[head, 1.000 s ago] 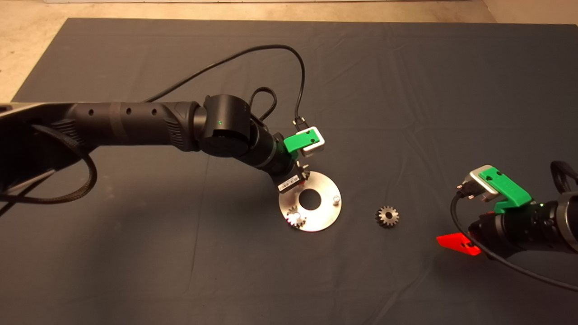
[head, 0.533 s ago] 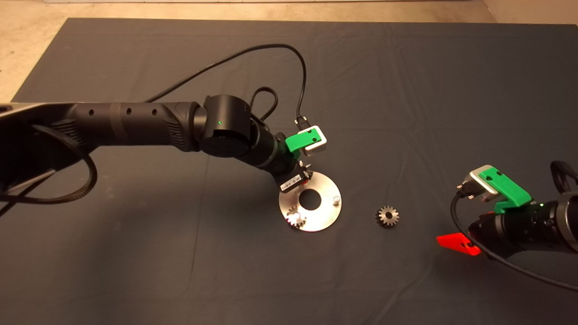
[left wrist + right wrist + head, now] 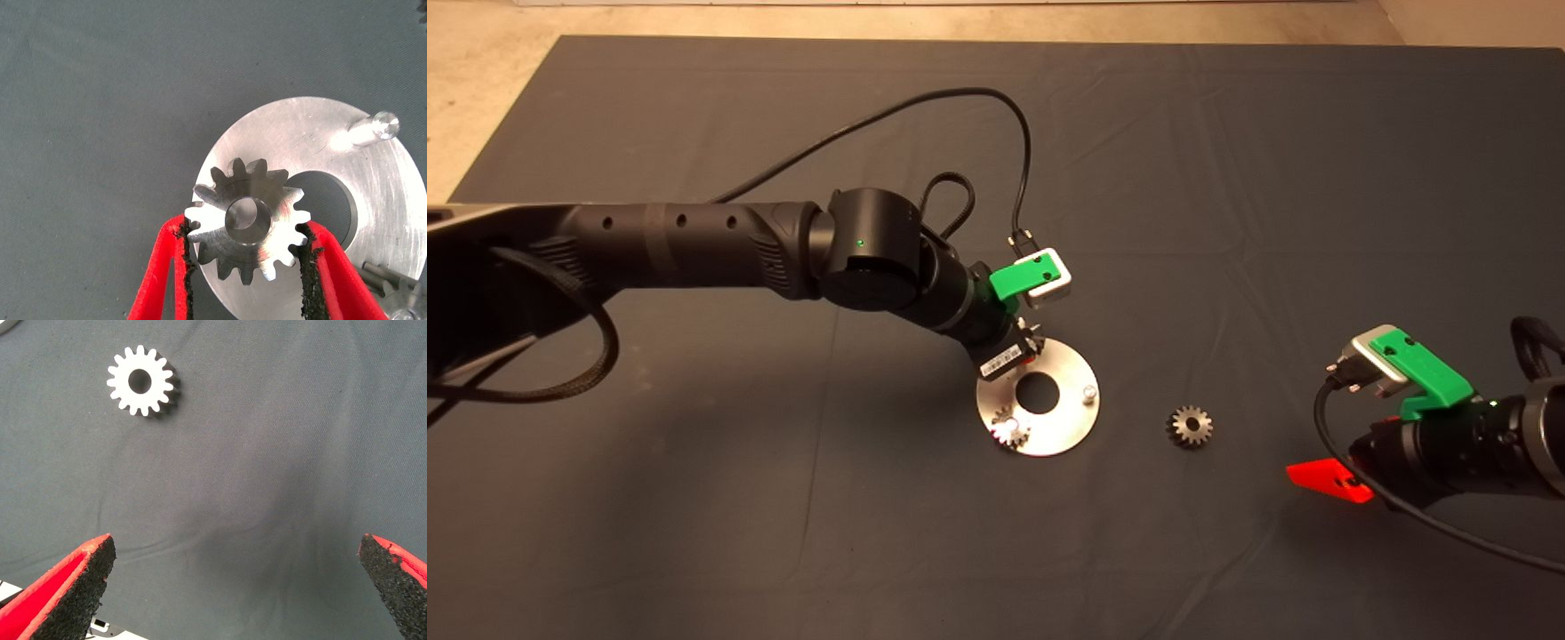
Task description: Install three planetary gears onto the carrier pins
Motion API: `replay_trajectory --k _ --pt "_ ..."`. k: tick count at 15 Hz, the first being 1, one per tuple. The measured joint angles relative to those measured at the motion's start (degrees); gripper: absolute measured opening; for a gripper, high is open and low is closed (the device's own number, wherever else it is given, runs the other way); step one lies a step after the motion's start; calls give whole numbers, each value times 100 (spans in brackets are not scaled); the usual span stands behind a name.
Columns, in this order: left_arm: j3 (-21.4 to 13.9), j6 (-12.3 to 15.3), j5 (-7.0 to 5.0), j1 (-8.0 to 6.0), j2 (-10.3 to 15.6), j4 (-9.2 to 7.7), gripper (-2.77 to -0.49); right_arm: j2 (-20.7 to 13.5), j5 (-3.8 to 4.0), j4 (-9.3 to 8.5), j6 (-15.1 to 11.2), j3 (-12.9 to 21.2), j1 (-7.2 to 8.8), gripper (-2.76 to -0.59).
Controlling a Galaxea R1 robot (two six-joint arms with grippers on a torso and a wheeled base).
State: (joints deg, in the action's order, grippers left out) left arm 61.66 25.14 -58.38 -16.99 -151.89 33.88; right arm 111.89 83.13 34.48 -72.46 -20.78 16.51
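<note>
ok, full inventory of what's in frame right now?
planetary gears: three, shiny steel; one seated on a pin at the disc's near-left edge, one loose on the mat right of the disc, one held over the disc's far-left edge
carrier disc: one, shiny metal with a large central hole, mid-mat
carrier pins: three in all, silver; one bare on the disc's right side, the other two not visible as bare pins
mat: one, dark grey, covering the table
floor: beige, beyond the mat's far edge
left gripper: black with red fingers, over the disc, shut on the held gear
right gripper: parked at the lower right, open over bare mat
</note>
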Motion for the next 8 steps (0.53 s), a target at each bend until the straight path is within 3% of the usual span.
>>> replay_trajectory --k 8 --pt "0 -6 144 2 16 0 -254 0 -6 0 0 0 0 -63"
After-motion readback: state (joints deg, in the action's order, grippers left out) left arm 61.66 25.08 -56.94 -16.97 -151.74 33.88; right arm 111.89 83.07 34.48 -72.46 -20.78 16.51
